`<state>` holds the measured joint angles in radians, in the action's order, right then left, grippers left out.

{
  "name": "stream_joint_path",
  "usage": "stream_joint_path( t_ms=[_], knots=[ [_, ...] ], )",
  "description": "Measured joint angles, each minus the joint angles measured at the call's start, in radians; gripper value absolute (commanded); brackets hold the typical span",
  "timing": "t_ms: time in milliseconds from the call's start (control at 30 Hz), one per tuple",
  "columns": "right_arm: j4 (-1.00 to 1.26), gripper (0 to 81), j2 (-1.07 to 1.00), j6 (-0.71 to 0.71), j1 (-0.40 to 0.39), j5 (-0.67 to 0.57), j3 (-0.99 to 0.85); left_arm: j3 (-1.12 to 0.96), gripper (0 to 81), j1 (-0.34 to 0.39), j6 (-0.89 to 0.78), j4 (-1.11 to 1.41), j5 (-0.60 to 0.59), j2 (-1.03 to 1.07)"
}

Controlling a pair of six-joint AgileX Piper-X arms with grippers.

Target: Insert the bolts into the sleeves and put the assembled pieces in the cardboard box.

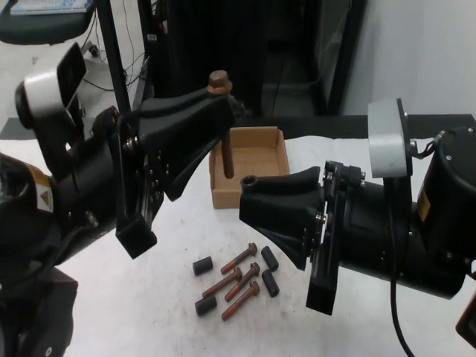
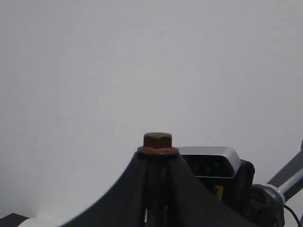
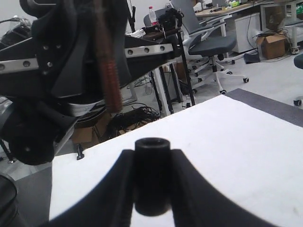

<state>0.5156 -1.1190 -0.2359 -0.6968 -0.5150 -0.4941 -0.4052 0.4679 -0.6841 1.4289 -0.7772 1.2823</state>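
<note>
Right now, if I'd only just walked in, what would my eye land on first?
Probably the rusty bolt, held upright with its head up in the left gripper, raised above the white bench. Close by and lower, the right gripper holds a black sleeve with its opening facing up. Between the arms, loose bolts and loose sleeves lie scattered on the bench, with the cardboard box beyond them.

Office chair (image 3: 210, 45), bottle (image 3: 152, 15) and cables (image 3: 137, 116) stand behind.
</note>
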Motion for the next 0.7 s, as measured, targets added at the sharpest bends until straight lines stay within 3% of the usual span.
stream_joint_path(
  t_ms=[233, 433, 700],
  knots=[
    [0.000, 0.9, 0.000, 0.029, 0.000, 0.000, 0.000, 0.000, 0.0, 0.004, 0.007, 0.000, 0.112, 0.000],
    [0.000, 0.9, 0.000, 0.138, 0.000, 0.022, 0.000, 0.000, 0.0, 0.040, 0.010, -0.045, 0.125, 0.000],
    [0.000, 0.9, 0.000, 0.168, 0.000, 0.098, 0.000, 0.000, 0.0, 0.079, 0.073, -0.086, 0.128, 0.000]
  ],
)
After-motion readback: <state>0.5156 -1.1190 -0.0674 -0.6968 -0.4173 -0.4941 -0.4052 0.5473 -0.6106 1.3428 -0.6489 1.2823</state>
